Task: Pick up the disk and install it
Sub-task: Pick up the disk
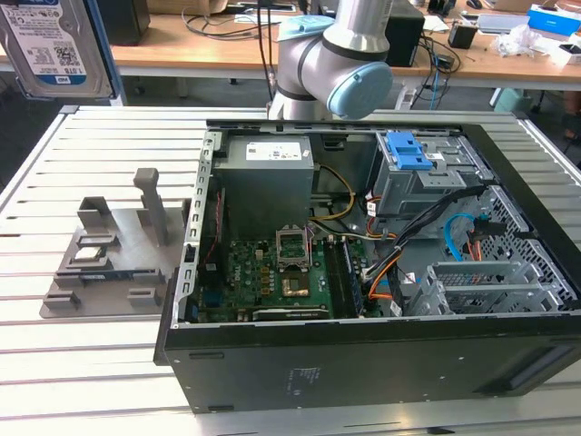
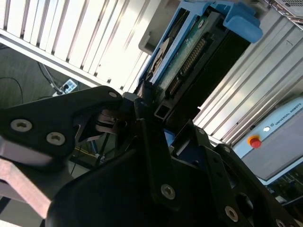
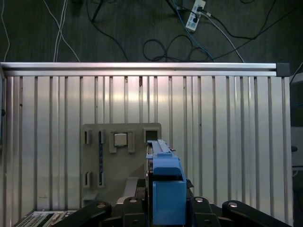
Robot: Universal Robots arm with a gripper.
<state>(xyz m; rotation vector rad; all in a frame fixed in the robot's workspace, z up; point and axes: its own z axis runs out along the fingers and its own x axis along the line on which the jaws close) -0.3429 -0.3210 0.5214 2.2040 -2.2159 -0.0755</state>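
Observation:
The disk (image 1: pixel 44 45) hangs high at the exterior view's far left, a silver drive with a white barcode label and a blue rail along one side. In the first wrist view the disk (image 3: pixel 165 182) stands edge-on, its blue carrier rising between the black fingers of my gripper (image 3: pixel 165 210). The second wrist view shows the disk's (image 2: pixel 182 54) green circuit board and connector, with my gripper (image 2: pixel 147 101) shut on its near end. The grey stand (image 1: pixel 118 254) lies below, apart from the disk.
The open computer case (image 1: pixel 195 272) lies on the slatted aluminium table (image 1: pixel 82 363), with a drive cage and blue latch (image 1: pixel 413 154) at its back right. The grey stand (image 3: pixel 118 161) holds a small silver part. Cables lie on the floor past the table edge (image 3: pixel 142 68).

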